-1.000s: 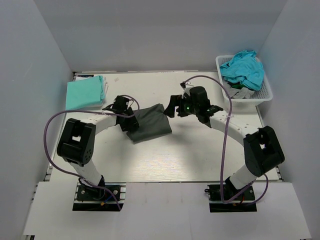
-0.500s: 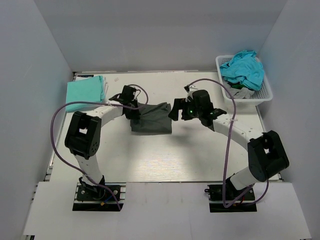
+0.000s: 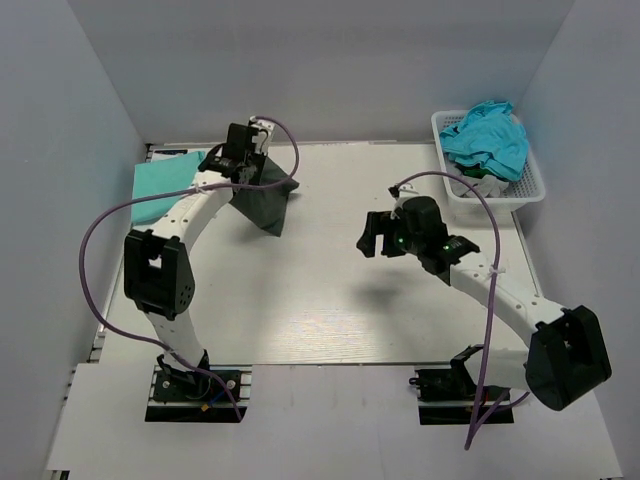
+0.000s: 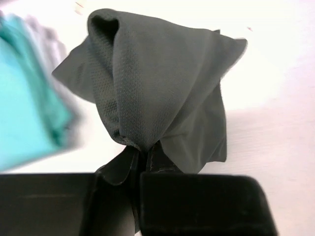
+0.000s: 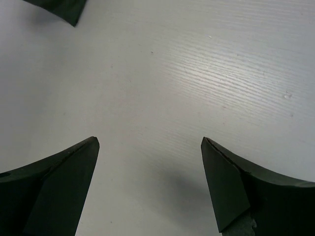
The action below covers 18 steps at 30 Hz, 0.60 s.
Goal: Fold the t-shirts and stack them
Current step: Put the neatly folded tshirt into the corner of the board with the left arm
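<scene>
My left gripper (image 3: 252, 172) is shut on the folded dark charcoal-grey t-shirt (image 3: 262, 201) and holds it hanging near the back left of the table; in the left wrist view the shirt (image 4: 157, 93) drapes from the closed gripper (image 4: 143, 155). A folded mint-green t-shirt (image 3: 168, 186) lies at the back left, just left of the held shirt, and shows blurred in the left wrist view (image 4: 24, 108). A teal t-shirt (image 3: 487, 137) and a grey one (image 3: 478, 183) lie in the white basket (image 3: 533, 176). My right gripper (image 3: 368, 236) is open and empty above bare table (image 5: 150, 140).
The white lattice basket stands at the back right by the right wall. Grey walls close in the table on three sides. A corner of the dark shirt (image 5: 59, 9) shows at the top left of the right wrist view.
My left gripper has carried the charcoal shirt from the table's middle up and back toward the mint-green shirt. My right gripper has stayed open and pulled back to the right.
</scene>
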Each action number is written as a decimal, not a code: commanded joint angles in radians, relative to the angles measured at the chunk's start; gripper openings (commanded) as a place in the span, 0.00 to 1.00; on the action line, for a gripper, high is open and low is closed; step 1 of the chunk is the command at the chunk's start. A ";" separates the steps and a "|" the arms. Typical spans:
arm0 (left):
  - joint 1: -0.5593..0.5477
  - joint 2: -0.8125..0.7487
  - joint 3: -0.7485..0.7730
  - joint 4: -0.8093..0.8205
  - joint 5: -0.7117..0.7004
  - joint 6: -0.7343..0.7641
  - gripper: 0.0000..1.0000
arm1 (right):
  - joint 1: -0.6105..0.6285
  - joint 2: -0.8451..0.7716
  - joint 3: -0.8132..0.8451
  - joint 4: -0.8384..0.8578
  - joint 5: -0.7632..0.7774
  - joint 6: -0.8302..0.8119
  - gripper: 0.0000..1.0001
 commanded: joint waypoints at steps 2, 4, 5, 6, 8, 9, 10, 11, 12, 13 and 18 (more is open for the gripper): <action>0.054 -0.028 0.140 -0.030 -0.075 0.245 0.00 | -0.004 -0.047 -0.003 -0.054 0.043 -0.003 0.90; 0.070 -0.001 0.207 -0.042 -0.086 0.285 0.00 | -0.004 -0.047 0.012 -0.075 0.072 -0.003 0.90; 0.080 0.008 0.220 -0.043 -0.095 0.296 0.00 | -0.004 -0.047 0.021 -0.086 0.074 -0.004 0.90; 0.095 0.020 0.229 -0.027 -0.126 0.305 0.00 | -0.004 -0.038 0.027 -0.101 0.074 -0.004 0.90; 0.118 0.041 0.281 -0.036 -0.115 0.325 0.00 | -0.004 -0.022 0.061 -0.126 0.066 -0.006 0.90; 0.144 0.058 0.343 -0.053 -0.115 0.325 0.00 | -0.005 -0.018 0.076 -0.137 0.065 -0.006 0.90; 0.158 0.104 0.385 -0.110 -0.106 0.316 0.00 | -0.004 -0.006 0.085 -0.141 0.057 -0.004 0.90; 0.170 0.129 0.423 -0.133 -0.106 0.307 0.00 | -0.004 -0.001 0.096 -0.144 0.056 -0.003 0.90; 0.196 0.146 0.474 -0.150 -0.091 0.307 0.00 | -0.005 0.002 0.099 -0.144 0.057 -0.001 0.90; 0.210 0.158 0.474 -0.150 -0.091 0.298 0.00 | -0.004 0.020 0.111 -0.146 0.057 0.004 0.90; 0.296 0.200 0.539 -0.150 -0.054 0.240 0.00 | -0.004 0.073 0.167 -0.169 0.014 0.016 0.90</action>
